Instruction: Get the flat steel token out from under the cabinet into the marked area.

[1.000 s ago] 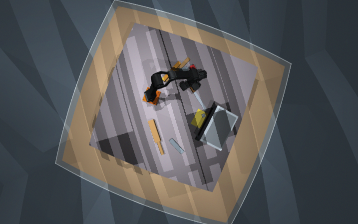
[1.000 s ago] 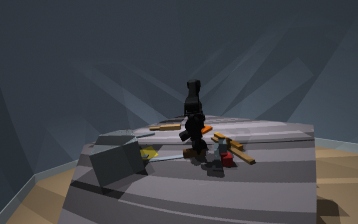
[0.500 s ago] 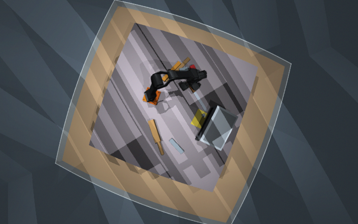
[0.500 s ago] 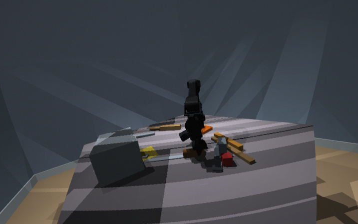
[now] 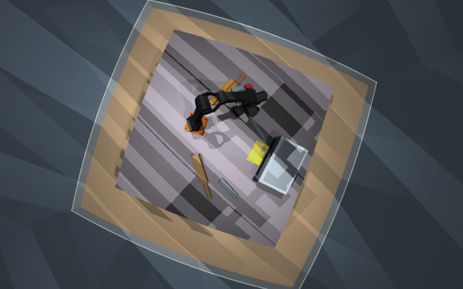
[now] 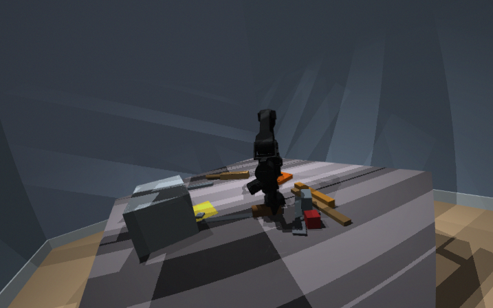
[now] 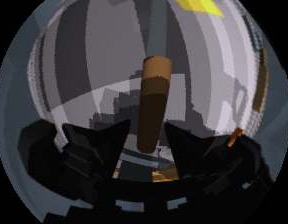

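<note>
A small grey token (image 5: 263, 148) (image 6: 200, 215) lies on the yellow marked area (image 5: 255, 157) (image 6: 208, 207), near its cabinet-side edge. Whether it is wholly inside is hard to tell. The grey cabinet (image 5: 275, 167) (image 6: 166, 225) stands just behind. A tool lies on the table with its brown handle (image 7: 156, 70) (image 6: 258, 211) away from the cabinet. Its thin grey blade (image 5: 259, 129) (image 6: 229, 218) (image 7: 157, 32) ends close to the token and cabinet front; contact is unclear. My gripper (image 7: 148, 123) (image 6: 274, 208) is open, with its fingers on either side of the handle and gaps visible.
A red block (image 5: 249, 86) (image 6: 312, 218), grey pieces (image 6: 305, 199) and orange-brown bars (image 5: 228, 84) (image 6: 320, 195) lie beside the arm. A wooden stepped piece (image 5: 199, 168) (image 6: 234, 174) and a grey bar (image 5: 228, 188) (image 6: 201, 185) lie farther off, on the other side of the yellow area.
</note>
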Controlling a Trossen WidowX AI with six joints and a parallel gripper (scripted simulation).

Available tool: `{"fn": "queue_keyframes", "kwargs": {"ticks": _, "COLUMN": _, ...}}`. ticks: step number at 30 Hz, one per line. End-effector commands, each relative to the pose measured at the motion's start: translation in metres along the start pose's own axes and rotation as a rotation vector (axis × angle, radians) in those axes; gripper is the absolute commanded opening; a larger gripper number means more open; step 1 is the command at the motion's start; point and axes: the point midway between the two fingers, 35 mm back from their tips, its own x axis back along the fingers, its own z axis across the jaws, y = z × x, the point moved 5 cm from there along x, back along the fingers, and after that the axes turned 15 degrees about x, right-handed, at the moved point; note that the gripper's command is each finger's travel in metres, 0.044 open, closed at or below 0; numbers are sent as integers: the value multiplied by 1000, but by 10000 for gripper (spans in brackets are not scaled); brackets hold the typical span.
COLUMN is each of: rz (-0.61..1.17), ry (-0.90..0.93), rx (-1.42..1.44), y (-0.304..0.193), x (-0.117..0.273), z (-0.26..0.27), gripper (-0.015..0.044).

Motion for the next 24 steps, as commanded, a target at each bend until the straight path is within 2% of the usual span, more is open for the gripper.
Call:
{"fn": "queue_keyframes", "kwargs": {"ticks": 1, "rz": 0, "ry": 0, "rx": 0, "y": 0, "x": 0, "z": 0, "gripper": 244}}
{"fn": "queue_keyframes", "kwargs": {"ticks": 5, "rz": 0, "ry": 0, "rx": 0, "y": 0, "x": 0, "z": 0, "gripper": 139}}
{"fn": "queue_keyframes", "kwargs": {"ticks": 13, "rz": 0, "ry": 0, "rx": 0, "y": 0, "x": 0, "z": 0, "gripper": 85}}
{"fn": "queue_keyframes", "kwargs": {"ticks": 16, "rz": 0, "ry": 0, "rx": 0, "y": 0, "x": 0, "z": 0, "gripper": 6}}
{"fn": "queue_keyframes", "kwargs": {"ticks": 24, "rz": 0, "ry": 0, "rx": 23, "y": 0, "x": 0, "z": 0, "gripper": 0}}
